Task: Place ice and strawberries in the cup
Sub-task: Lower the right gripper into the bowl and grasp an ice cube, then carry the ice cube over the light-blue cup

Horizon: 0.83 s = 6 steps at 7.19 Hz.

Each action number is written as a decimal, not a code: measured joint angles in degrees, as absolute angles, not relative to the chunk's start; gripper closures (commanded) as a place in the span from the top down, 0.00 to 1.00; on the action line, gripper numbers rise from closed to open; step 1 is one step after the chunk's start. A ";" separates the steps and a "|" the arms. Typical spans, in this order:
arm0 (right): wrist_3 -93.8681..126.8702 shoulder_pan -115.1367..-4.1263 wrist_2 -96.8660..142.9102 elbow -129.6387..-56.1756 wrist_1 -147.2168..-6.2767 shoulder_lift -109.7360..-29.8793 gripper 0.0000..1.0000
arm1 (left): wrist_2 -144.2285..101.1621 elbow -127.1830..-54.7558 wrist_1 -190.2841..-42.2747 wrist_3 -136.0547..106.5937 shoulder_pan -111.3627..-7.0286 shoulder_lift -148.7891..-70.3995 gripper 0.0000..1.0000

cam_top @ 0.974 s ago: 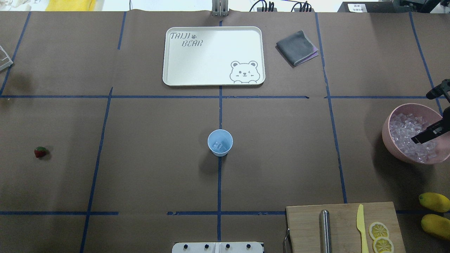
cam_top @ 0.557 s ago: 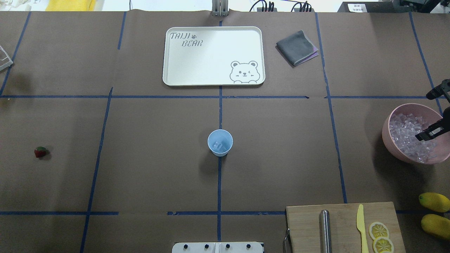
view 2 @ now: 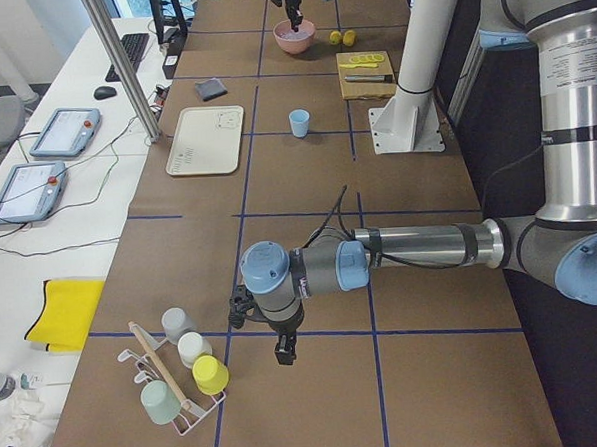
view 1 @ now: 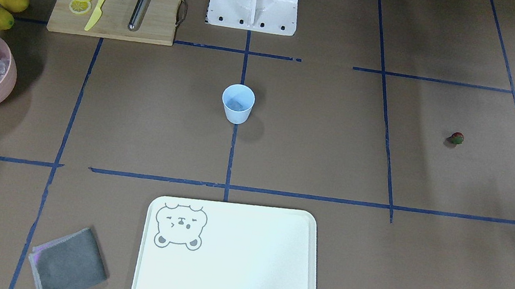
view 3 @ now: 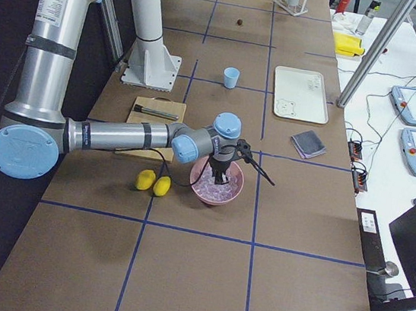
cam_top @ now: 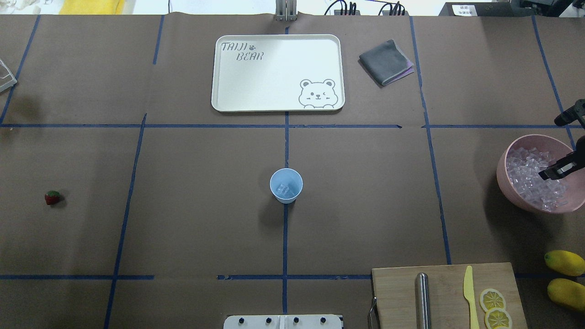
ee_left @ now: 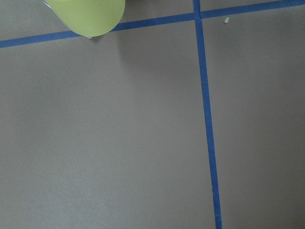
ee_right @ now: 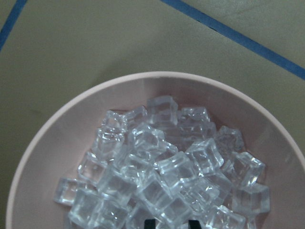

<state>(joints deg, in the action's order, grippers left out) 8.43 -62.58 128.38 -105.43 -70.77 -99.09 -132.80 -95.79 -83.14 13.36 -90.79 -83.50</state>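
The pale blue cup (cam_top: 286, 185) stands upright at the table's centre with a few pieces of ice (cam_top: 285, 190) in its bottom. More ice (ee_right: 162, 171) fills the pink bowl (cam_top: 502, 183) at the right edge. My right gripper (cam_top: 546, 174) hangs over that pile, a little above it. In the right wrist view its dark fingertips (ee_right: 150, 223) stand apart, so it is open, with only the pile behind the gap. One red strawberry (cam_top: 52, 198) lies alone at the far left. My left gripper (view 2: 283, 352) points down beside a cup rack; I cannot tell whether it is open or shut.
A white bear tray (cam_top: 219, 68) and a folded grey cloth (cam_top: 386, 61) lie at the back. A wooden board (cam_top: 397, 292) holds a steel rod, a yellow knife and lemon slices, with two lemons (cam_top: 564, 262) beside it. A rack of cups (view 2: 182, 390) stands close to the left arm.
The right gripper has shifted slightly to the right and toward the far side over the bowl. Cup, strawberry and bowl have not moved.
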 measured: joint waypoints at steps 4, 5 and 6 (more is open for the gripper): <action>13.72 -66.42 129.26 -117.36 -85.37 -96.06 0.08 | -132.80 -95.76 -83.06 13.36 -90.79 -83.50 1.00; 20.32 -66.64 129.24 -120.06 -88.43 -94.24 0.09 | -132.80 -95.82 -83.04 13.36 -90.79 -83.50 1.00; 27.11 -66.28 129.17 -121.35 -89.66 -91.90 0.08 | -132.80 -95.85 -83.00 13.36 -90.79 -83.50 1.00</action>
<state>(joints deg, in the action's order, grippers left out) 27.11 -66.28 129.17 -121.35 -89.66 -91.90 -132.80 -95.85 -83.00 13.36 -90.79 -83.50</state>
